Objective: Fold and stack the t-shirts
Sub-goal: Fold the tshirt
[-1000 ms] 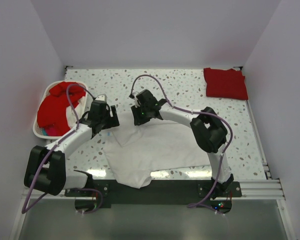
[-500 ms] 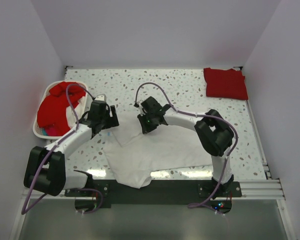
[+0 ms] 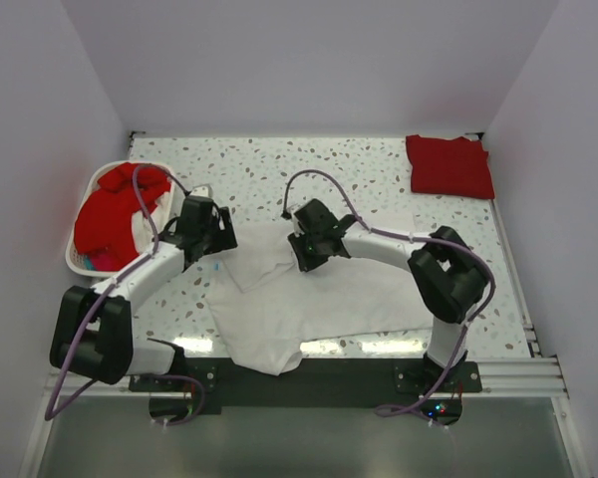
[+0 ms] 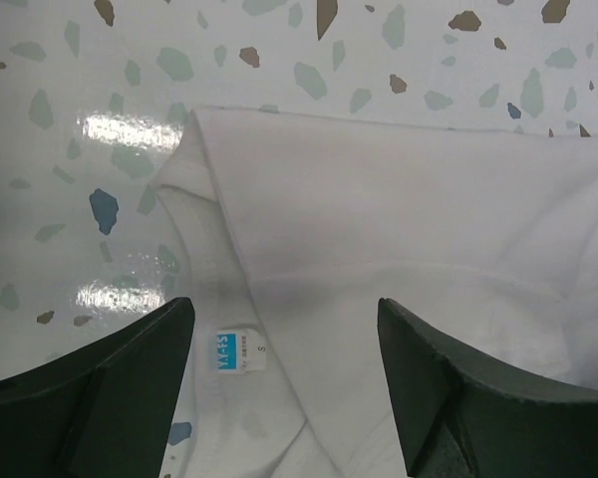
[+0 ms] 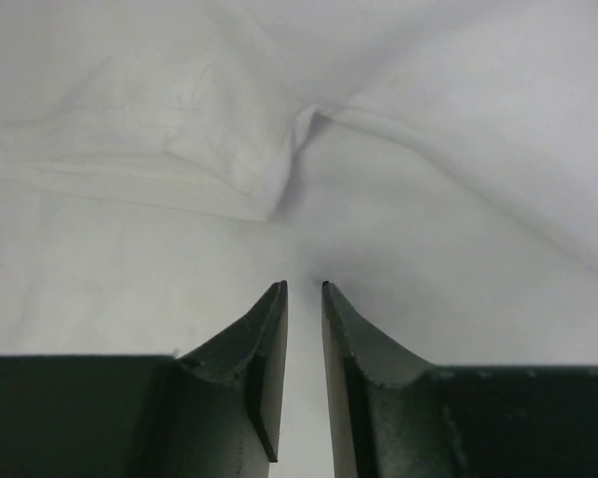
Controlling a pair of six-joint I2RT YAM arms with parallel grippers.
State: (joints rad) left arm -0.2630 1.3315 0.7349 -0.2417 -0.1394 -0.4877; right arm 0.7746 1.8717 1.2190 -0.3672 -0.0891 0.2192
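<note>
Fingers point(image 4: 100, 388) of your left gripper point(image 4: 284, 304) stand spread wide above the blue label point(image 4: 236, 351) on the white shirt point(image 3: 299, 299), which lies mostly flat from the middle of the table to the near edge. Your right gripper point(image 5: 302, 287) is pressed almost together, low over that shirt's cloth.

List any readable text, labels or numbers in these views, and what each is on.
"S", probably: on the small white tab inside the collar of the white t-shirt. It is faint, so not certain.
Blue neck label, beside that tab: white lettering, too blurred to read.
No other text shows in the top or right wrist views.
</note>
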